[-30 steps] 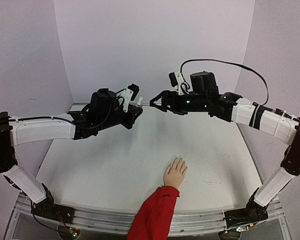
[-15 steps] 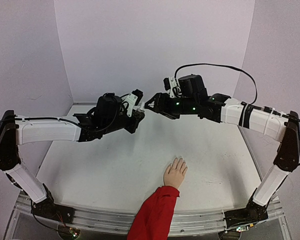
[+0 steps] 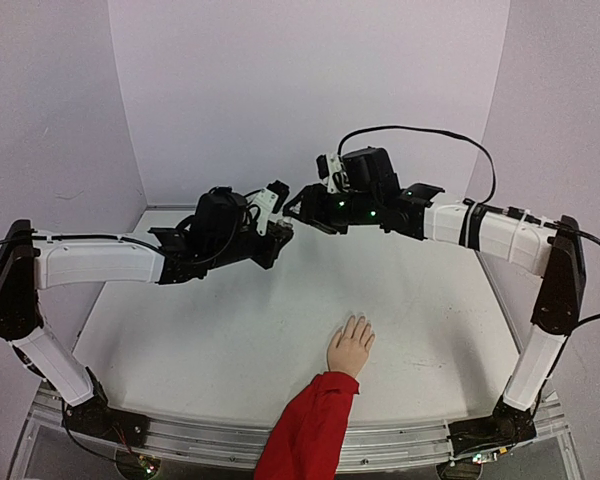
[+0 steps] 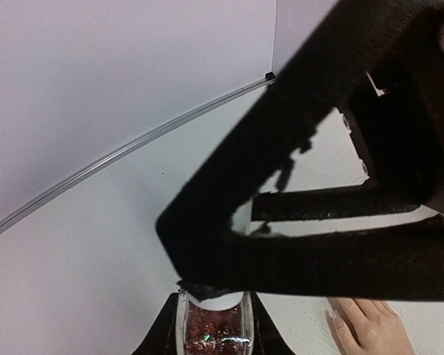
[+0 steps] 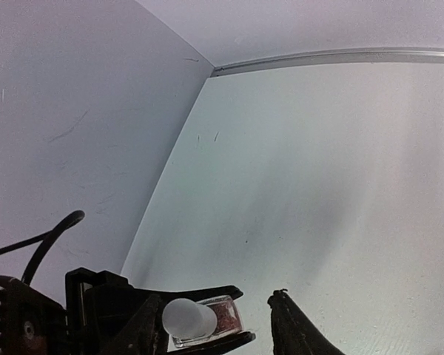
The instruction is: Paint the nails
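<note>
White matte tabletop (image 3: 210, 340), pale lilac walls (image 3: 280, 90). Left gripper (image 3: 277, 228) pinching small clear glass bottle (image 4: 211, 329) — red glitter inside, frosted rounded cap (image 5: 186, 318). Right gripper (image 3: 296, 207) spread either side of cap, gap showing. Nails (image 3: 359, 323) tiny, on smooth mannequin hand (image 3: 350, 352) — flat near front edge, red fabric sleeve (image 3: 310, 430), well apart from both grippers.

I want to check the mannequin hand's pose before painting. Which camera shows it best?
Top external: the whole mannequin hand shows, lying flat, fingers close together, with its red sleeve. Left wrist catches only a few fingers at its bottom edge. Right wrist misses it.
</note>
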### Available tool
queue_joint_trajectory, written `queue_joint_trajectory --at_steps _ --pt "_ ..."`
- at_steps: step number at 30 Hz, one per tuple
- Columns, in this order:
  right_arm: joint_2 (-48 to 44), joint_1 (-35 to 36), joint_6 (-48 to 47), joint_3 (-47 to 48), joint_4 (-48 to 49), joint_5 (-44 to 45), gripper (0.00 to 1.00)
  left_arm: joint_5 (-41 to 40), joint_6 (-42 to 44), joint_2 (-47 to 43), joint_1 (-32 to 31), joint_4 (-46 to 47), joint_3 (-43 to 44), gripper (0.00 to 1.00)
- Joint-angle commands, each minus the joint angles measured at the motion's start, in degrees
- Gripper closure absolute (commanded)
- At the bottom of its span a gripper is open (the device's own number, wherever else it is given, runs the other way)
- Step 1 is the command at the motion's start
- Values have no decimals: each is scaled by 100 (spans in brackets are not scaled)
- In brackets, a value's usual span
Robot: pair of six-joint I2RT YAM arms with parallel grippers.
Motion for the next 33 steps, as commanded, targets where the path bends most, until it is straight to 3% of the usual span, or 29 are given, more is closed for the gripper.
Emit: queue_joint_trajectory --at_steps 1,6,10,12,14,15,16,18,20,21,24,28,32,33 --pt "162 45 23 406 149 -116 63 120 -10 53 -20 367 364 100" --pt "196 46 35 322 171 -379 82 265 -23 24 -20 359 398 100" --pt "41 34 -331 46 329 -662 98 1056 -10 -114 31 361 396 100" --pt "-102 -31 -740 -122 495 -1074 100 2120 -78 -262 215 367 366 100" --pt "-282 -154 -1625 -309 759 -1996 100 3670 -285 -362 535 380 401 100" --pt "-353 -220 -2059 -420 886 -2675 100 4413 -419 -375 707 395 463 100" --pt "-404 -280 -2507 -541 959 -3679 100 5552 -608 -338 943 408 585 100" --pt "-457 -291 -3224 -625 959 -5800 100 6958 -821 -235 1137 420 798 100" --pt "-509 -291 -3263 -698 943 -6357 100 8332 -1078 -74 1215 420 1093 100" --pt "-499 -283 -3237 -691 923 -6457 100 8563 -1194 -12 1232 420 1158 100" --pt "-557 -282 -3232 -821 897 -6350 100 8541 -1226 4 1263 420 1092 100" --pt "-706 -291 -3256 -941 887 -5727 98 7665 -1144 -55 1263 428 909 100" --pt "-1039 -308 -3149 -1040 733 -3775 41 5672 -646 -345 1213 415 471 100" --pt "-1142 -308 -3042 -1087 703 -3237 34 5035 -489 -455 1166 393 342 100"
